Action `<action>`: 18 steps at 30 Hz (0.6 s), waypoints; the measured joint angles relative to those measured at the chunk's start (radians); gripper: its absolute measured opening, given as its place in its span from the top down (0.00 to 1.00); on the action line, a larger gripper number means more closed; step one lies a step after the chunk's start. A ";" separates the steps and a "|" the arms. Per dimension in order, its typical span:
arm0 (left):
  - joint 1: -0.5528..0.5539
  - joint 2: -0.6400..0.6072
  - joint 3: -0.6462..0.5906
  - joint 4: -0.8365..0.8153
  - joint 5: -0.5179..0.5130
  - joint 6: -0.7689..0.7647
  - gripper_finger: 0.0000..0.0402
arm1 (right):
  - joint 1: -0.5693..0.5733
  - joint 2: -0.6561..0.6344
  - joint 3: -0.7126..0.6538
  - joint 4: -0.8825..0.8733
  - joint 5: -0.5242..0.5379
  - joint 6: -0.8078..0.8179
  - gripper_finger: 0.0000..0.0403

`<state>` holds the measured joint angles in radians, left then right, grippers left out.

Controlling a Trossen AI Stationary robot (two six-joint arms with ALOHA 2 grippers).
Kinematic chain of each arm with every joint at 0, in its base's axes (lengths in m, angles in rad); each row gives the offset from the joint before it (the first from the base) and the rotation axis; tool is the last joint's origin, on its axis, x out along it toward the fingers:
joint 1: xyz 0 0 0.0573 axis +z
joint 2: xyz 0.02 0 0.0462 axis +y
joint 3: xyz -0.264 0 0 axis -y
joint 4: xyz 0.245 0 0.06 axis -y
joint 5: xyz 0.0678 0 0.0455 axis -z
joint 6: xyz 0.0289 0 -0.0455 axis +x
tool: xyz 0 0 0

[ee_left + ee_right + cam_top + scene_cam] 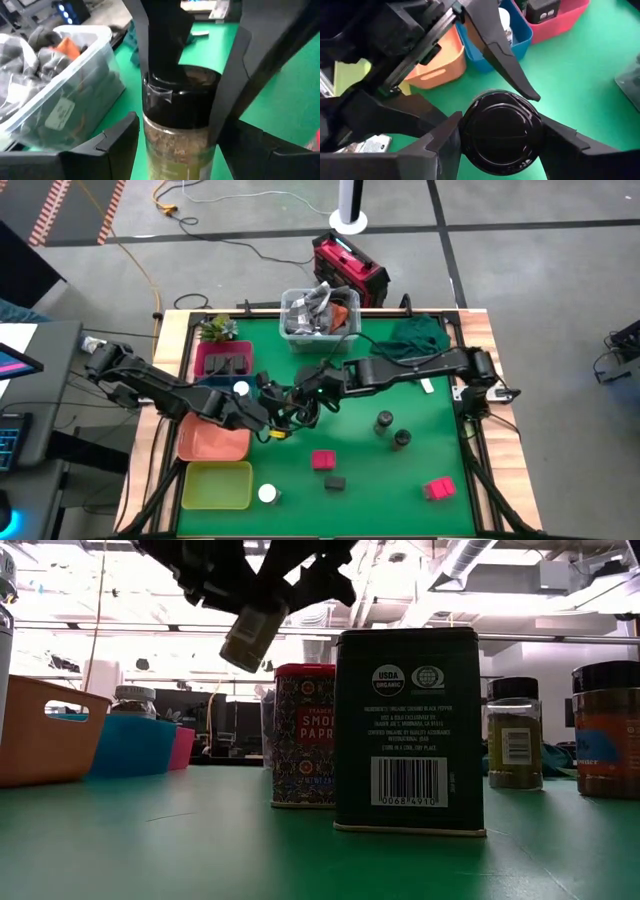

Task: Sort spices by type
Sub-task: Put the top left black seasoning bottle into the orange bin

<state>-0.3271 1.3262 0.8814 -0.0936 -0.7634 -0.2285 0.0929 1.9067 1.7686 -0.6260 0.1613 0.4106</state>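
You're pinching the dark-lidded spice jar (499, 134) by its cap with the right gripper (500, 150), both fingers pressing on opposite sides of the round black lid. It's hanging tilted in the air above the middle of the green table (400, 480), clear of the mat. The left gripper (177, 150) is straddling the glass body just below the lid; you're not getting a clear look at whether it's clamping yet, so cannot tell. This is looking like a handover: the cap grip leaves the body free for the other arm, and the left arm is sitting on the tray side. The jar is a clear cylinder showing coarse tan-brown flakes, with a smooth glossy plastic lid and a band of seal under it. Just beside the grippers, the blue tray (218, 383) is holding a white-topped jar (242, 389), and the pink tray (205, 352) is holding black boxes (228, 363). The orange tray (212, 442) and the yellow-green tray (217, 485) are showing nothing inside, so one of them is probably waiting for this jar. Unsorted spices are still sitting on the mat: two dark-lidded jars (392, 430) close together, a pink-red box (323, 460) with a black box (335, 482) near it, another pink-red box (439, 489) well apart, and a white-topped jar (267, 493) by the yellow-green tray. The boxes are flat-sided printed tins. The clear plastic bin (320, 315) at the back is holding crumpled packaging.
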 joint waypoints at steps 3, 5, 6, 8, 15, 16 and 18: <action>-0.002 -0.001 0.000 -0.043 -0.001 -0.023 0.38 | -0.003 -0.001 0.020 -0.009 -0.006 0.000 0.40; -0.002 -0.001 0.000 -0.065 -0.002 -0.041 0.38 | -0.008 -0.009 0.022 -0.003 -0.007 0.009 0.40; -0.002 -0.001 0.000 -0.068 -0.001 -0.044 0.38 | -0.010 -0.011 0.021 -0.007 -0.007 0.018 0.40; -0.002 -0.001 0.000 -0.082 -0.010 -0.046 0.38 | -0.011 -0.012 0.021 -0.009 -0.009 0.032 0.40; -0.003 -0.001 0.000 -0.074 -0.014 -0.046 0.38 | -0.011 -0.006 0.020 -0.004 -0.028 0.068 0.40; -0.003 -0.001 0.000 -0.076 -0.014 -0.046 0.38 | -0.011 -0.004 0.020 -0.004 -0.028 0.076 0.40; -0.003 -0.001 0.000 -0.073 -0.015 -0.046 0.38 | -0.011 -0.004 0.020 -0.005 -0.028 0.094 0.40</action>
<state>-0.3298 1.3254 0.8814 -0.1670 -0.7780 -0.2744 0.0814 1.9030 1.7889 -0.6313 0.1329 0.5048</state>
